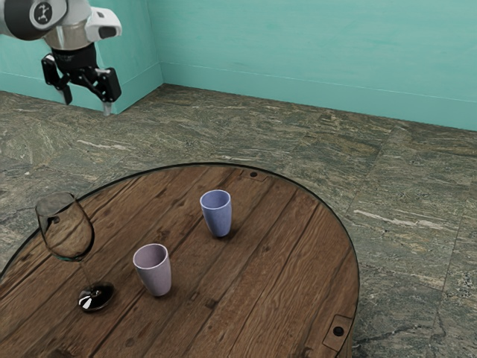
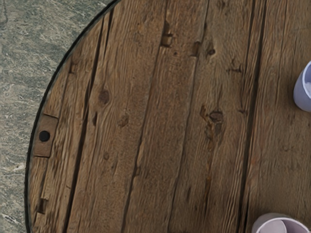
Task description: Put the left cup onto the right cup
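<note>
While the mauve cup stands upright on the round wooden desk, mouth up and empty, it is the one nearer the exterior view's left and nearer that camera. Well apart from it, farther back and toward the exterior view's right, the blue cup also stands upright with its mouth open; the two do not touch. In my wrist view a slice of the mauve cup shows its rim, and an edge of the blue cup shows beside it, with bare planks of the desk spreading away from both. A wine glass rests on its foot near the desk's edge, just beside the mauve cup on the exterior view's left. My end effector hangs high above the stone floor, off beyond the desk's far rim and well away from both cups, its fingers spread apart with nothing between them. Behind it rises a teal wall.
</note>
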Controlling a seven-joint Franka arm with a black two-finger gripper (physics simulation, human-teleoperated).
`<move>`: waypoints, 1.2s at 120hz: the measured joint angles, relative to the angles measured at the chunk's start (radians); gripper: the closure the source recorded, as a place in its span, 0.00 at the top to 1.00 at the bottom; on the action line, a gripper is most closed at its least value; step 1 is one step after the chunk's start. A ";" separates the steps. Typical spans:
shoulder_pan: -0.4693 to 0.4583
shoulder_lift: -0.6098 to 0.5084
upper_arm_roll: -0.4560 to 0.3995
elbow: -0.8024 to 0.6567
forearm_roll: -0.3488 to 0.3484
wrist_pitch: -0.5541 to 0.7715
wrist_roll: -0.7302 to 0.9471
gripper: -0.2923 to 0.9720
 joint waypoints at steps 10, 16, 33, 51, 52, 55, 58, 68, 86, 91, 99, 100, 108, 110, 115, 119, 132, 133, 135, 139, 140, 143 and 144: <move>0.002 0.015 -0.010 0.003 0.000 0.003 0.003 0.77; 0.006 0.022 -0.029 0.003 -0.001 0.005 0.005 0.77; -0.012 0.058 -0.067 -0.091 -0.061 0.031 0.009 0.77; -0.007 0.045 -0.087 -0.303 -0.143 0.120 -0.021 0.77; -0.006 0.045 -0.087 -0.317 -0.147 0.126 -0.024 0.77; -0.004 0.044 -0.088 -0.354 -0.158 0.146 -0.030 0.77; -0.002 0.045 -0.090 -0.389 -0.168 0.165 -0.036 0.77; 0.008 0.064 -0.106 -0.457 -0.190 0.230 -0.054 0.77; -0.001 0.115 -0.129 -0.540 -0.233 0.339 -0.082 0.77; 0.000 0.129 -0.139 -0.547 -0.239 0.365 -0.088 0.77; 0.001 0.150 -0.154 -0.551 -0.245 0.404 -0.097 0.77; 0.000 0.152 -0.155 -0.551 -0.246 0.409 -0.098 0.77; -0.010 0.169 -0.159 -0.552 -0.249 0.439 -0.105 0.77; -0.012 0.174 -0.159 -0.553 -0.250 0.446 -0.107 0.77; -0.015 0.186 -0.160 -0.554 -0.251 0.461 -0.111 0.77; -0.014 0.196 -0.160 -0.555 -0.252 0.474 -0.114 0.77; 0.001 0.231 -0.160 -0.570 -0.253 0.513 -0.122 0.77; 0.002 0.234 -0.160 -0.572 -0.253 0.517 -0.123 0.77; 0.004 0.240 -0.160 -0.576 -0.253 0.524 -0.124 0.77; 0.008 0.251 -0.160 -0.580 -0.254 0.537 -0.126 0.77; 0.008 0.254 -0.160 -0.581 -0.254 0.540 -0.127 0.77; 0.009 0.260 -0.160 -0.582 -0.253 0.549 -0.128 0.76; 0.009 0.261 -0.160 -0.582 -0.252 0.552 -0.129 0.75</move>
